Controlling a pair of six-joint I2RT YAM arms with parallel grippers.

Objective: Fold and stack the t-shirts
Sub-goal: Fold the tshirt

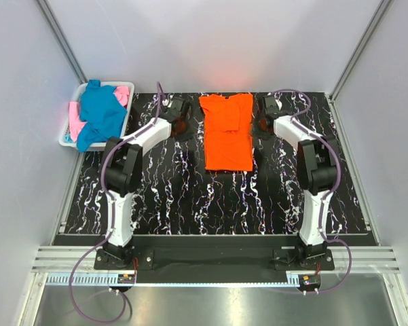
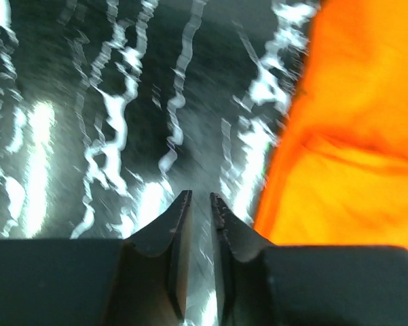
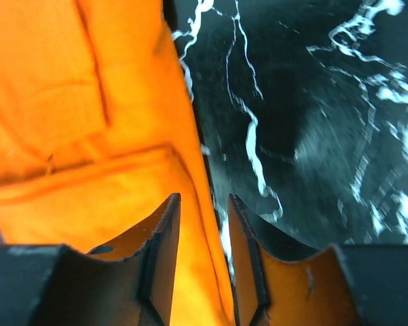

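1. My left gripper (image 2: 200, 198) hangs low over the black marbled table (image 1: 190, 197), just left of the orange t-shirt (image 1: 227, 132).
2. Its jaws stand a narrow slit apart with nothing between them; only tabletop shows through the gap.
3. My right gripper (image 3: 204, 198) sits at the shirt's right edge.
4. Its jaws are apart. One finger (image 3: 164, 231) is over orange cloth, the other is over the table, and the hem runs down the gap. I cannot tell whether the tips touch the cloth.
5. The orange t-shirt lies flat at the back middle of the table, between my two grippers, with a flap folded over its upper part.
6. The teal t-shirt (image 1: 100, 112) and the pink t-shirt (image 1: 75, 123) lie heaped in the white basket (image 1: 66, 136) at the far left corner.
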